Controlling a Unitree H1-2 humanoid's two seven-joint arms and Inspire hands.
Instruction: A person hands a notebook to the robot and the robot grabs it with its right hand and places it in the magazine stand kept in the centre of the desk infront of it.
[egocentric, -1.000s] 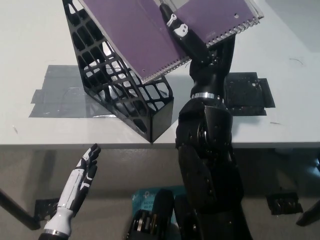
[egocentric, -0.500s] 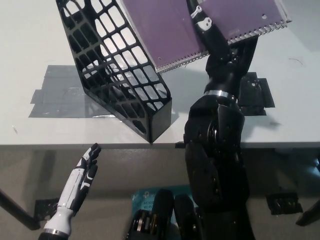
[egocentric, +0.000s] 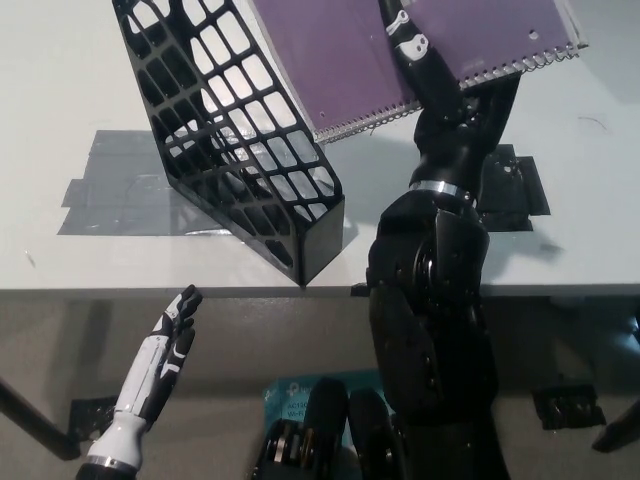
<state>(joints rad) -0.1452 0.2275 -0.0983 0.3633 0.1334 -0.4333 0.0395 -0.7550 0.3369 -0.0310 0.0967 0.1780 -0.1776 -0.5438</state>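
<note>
You see the magazine stand (egocentric: 235, 150) on the tabletop (egocentric: 60, 110), near its front edge, sitting over a taped patch (egocentric: 110, 185). The notebook (egocentric: 400, 50) is up behind and right of the stand, tilted, gripped by the right hand (egocentric: 440, 90). A second taped patch (egocentric: 510, 190) lies right of that arm. The left hand (egocentric: 165, 355) rests below the tabletop edge, lower left, fingers extended

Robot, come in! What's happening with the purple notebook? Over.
Right hand shut on purple notebook, held above the desk beside the black magazine stand, not in it. Left hand open, resting below desk edge. Nothing blocking.
</note>
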